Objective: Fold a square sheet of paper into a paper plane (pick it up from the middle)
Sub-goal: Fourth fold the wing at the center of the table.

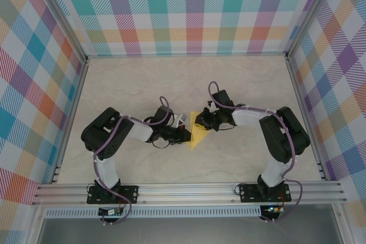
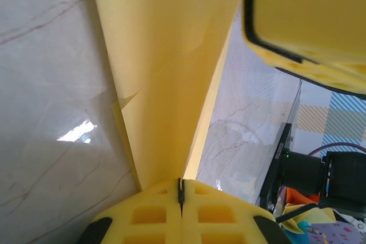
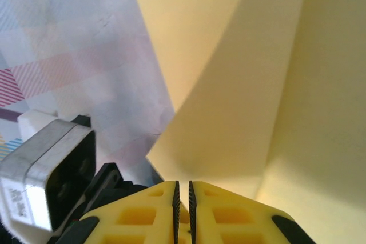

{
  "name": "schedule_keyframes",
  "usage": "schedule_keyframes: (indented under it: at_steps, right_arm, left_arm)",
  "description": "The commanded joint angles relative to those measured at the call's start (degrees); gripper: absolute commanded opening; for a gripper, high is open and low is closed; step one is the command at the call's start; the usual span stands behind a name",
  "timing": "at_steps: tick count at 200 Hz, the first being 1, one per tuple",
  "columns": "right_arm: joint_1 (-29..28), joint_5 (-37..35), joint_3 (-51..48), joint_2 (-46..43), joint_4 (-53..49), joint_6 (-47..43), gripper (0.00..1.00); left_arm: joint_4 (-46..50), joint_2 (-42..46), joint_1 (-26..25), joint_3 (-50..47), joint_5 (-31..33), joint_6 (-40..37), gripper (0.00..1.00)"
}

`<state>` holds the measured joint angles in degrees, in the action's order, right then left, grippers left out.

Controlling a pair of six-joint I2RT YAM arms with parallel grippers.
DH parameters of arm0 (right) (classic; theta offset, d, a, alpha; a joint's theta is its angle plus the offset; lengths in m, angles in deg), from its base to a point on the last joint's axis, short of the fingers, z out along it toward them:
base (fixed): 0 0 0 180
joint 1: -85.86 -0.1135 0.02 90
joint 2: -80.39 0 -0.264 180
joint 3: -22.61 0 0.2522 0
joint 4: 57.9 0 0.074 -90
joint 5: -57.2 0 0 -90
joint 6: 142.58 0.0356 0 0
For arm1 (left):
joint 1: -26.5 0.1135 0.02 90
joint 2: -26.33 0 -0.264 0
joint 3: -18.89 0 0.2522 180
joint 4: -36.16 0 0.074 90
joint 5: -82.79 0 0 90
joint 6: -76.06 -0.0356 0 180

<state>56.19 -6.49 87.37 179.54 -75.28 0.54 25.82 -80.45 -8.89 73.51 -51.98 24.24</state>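
The yellow sheet of paper [image 1: 198, 132] is folded into a narrow pointed shape and sits between my two grippers at the middle of the table. My left gripper [image 1: 184, 135] is shut on its lower part; in the left wrist view the paper [image 2: 166, 67] rises straight out of the closed jaws of that gripper [image 2: 181, 190]. My right gripper [image 1: 205, 120] is over the paper's middle. In the right wrist view its jaws [image 3: 183, 198] stand a thin slit apart, with the creased paper [image 3: 246, 95] running down into them. One right finger [image 2: 309, 21] shows beside the paper.
The pale marble table [image 1: 171, 84] is enclosed by plaid walls [image 1: 189, 10] on three sides. An aluminium rail [image 1: 189, 191] carrying both arm bases runs along the near edge. The left wrist's camera housing [image 3: 46, 175] sits close to the right gripper.
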Motion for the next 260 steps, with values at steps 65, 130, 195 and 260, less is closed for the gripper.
schedule_keyframes:
  at_steps: [65,130,195,260]
  right_arm:
    - [-0.6,3.1,0.9,2.3,2.5,-0.2,0.15]
    - [0.3,-1.6,0.3,-2.4,-3.0,-2.9,0.15]
    - [0.2,1.8,-0.2,-0.7,0.1,-1.8,0.15]
    - [-0.7,4.6,2.1,3.6,3.0,-0.1,0.15]
  left_arm:
    - [-3.1,-0.5,1.6,-0.6,0.2,2.7,0.00]
    - [-4.4,-1.1,2.4,-1.1,-0.1,4.5,0.00]
    - [-5.0,-2.0,3.6,-0.9,-1.1,6.2,0.00]
    - [-4.3,-3.5,3.8,0.3,-2.0,6.5,0.00]
